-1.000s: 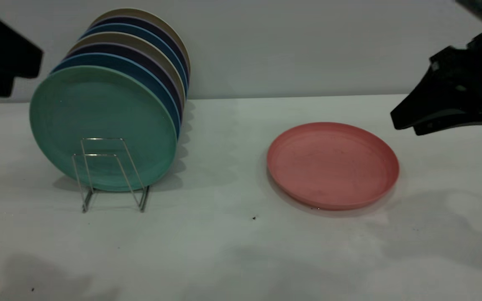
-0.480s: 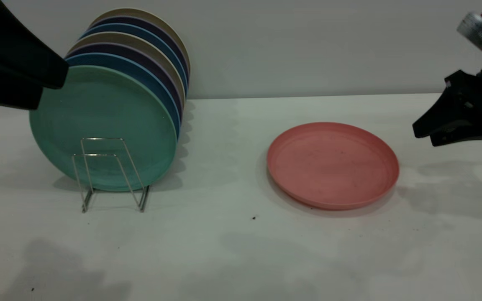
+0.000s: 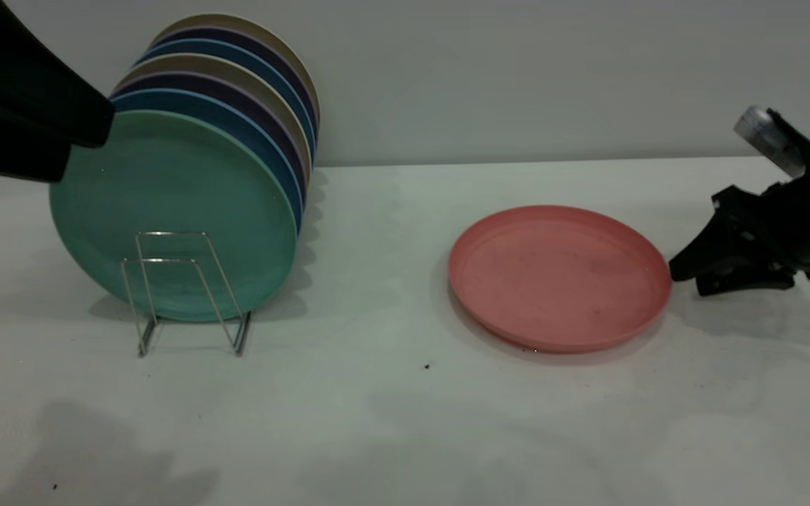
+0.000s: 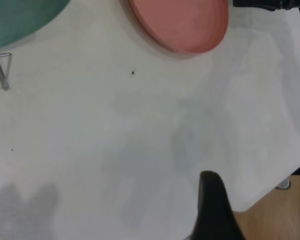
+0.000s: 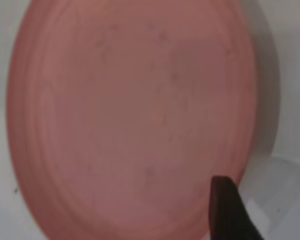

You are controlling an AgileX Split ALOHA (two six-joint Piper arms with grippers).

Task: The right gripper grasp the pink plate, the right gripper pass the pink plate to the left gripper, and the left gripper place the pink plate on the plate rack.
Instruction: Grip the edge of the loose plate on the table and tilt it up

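The pink plate lies flat on the white table, right of centre. It fills the right wrist view and shows in the left wrist view. My right gripper is open, low over the table, just beside the plate's right rim and not holding it. One of its fingertips hangs over the rim. My left gripper is open and empty, raised at the far left in front of the racked plates. The plate rack stands at the left with its front wire loops bare.
Several plates stand upright in the rack, a teal-green plate at the front. A grey wall runs behind the table. The left wrist view shows the table's edge over a wooden floor.
My right gripper has dropped to the pink plate's right rim. My left gripper came in from the left a second ago and has held still since. The plate has not moved.
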